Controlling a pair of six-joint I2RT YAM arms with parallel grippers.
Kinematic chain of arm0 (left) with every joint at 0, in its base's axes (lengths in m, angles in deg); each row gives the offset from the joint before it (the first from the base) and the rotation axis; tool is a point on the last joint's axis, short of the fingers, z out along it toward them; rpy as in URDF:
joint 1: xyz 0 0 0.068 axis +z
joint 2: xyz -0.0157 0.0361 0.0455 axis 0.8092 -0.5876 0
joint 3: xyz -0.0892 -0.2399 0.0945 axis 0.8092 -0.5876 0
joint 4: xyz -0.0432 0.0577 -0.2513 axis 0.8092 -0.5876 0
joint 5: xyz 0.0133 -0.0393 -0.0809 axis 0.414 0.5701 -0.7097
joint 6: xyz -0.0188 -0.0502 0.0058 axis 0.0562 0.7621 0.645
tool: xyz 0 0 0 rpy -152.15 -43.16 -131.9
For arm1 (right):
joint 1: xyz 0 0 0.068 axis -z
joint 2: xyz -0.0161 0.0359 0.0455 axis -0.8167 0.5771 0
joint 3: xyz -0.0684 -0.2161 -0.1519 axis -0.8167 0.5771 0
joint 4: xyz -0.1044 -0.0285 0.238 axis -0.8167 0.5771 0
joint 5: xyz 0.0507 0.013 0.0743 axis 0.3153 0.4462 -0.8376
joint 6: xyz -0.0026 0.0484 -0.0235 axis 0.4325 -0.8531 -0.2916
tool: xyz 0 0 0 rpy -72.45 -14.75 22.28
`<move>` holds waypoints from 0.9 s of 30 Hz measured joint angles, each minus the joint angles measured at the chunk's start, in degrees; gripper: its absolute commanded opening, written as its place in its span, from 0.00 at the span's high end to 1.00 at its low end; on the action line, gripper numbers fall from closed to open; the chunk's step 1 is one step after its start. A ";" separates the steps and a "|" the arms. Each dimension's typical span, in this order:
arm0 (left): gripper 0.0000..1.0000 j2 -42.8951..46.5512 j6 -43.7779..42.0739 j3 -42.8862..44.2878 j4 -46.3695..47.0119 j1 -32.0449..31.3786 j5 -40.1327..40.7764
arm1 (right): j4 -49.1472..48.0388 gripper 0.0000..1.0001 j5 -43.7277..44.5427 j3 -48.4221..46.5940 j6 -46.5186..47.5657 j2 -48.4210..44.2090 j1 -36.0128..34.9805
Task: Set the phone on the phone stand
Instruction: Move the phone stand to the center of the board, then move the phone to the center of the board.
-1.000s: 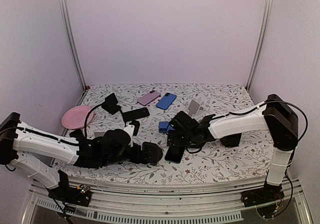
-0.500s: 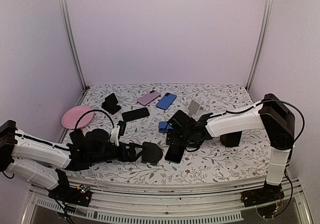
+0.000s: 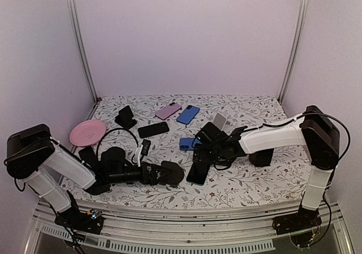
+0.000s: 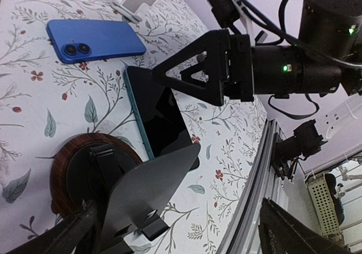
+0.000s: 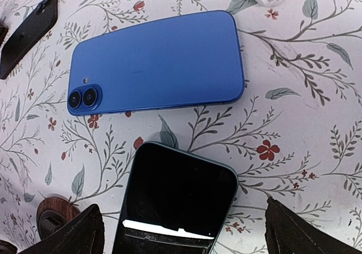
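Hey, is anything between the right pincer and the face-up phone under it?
Nothing visible is. The open right pincer hangs directly over the dark-screened phone; the blue phone lies apart beside it, and the stand sits at its other side.

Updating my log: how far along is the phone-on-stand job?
Done: nothing yet; the dark-screen phone lies flat on the table beside the stand. In hand: the right pincer hovers open over it, empty. Remaining: grasp, lift, set it on the stand.

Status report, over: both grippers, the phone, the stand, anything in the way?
Left gripper open, at the phone stand. Right gripper open, above the phone. Phone lies flat, screen up, not on stand. Blue phone beside it, not touching.
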 measured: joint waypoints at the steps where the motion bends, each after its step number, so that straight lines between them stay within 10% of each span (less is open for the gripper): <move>1: 0.03 -1.07 0.22 0.00 1.33 0.00 -0.70 | -0.04 0.01 0.02 0.15 0.00 -0.42 0.07; 27: 0.03 8.72 5.88 -0.61 -6.95 -8.52 12.90 | 5.53 0.01 1.66 -7.54 1.25 5.70 0.04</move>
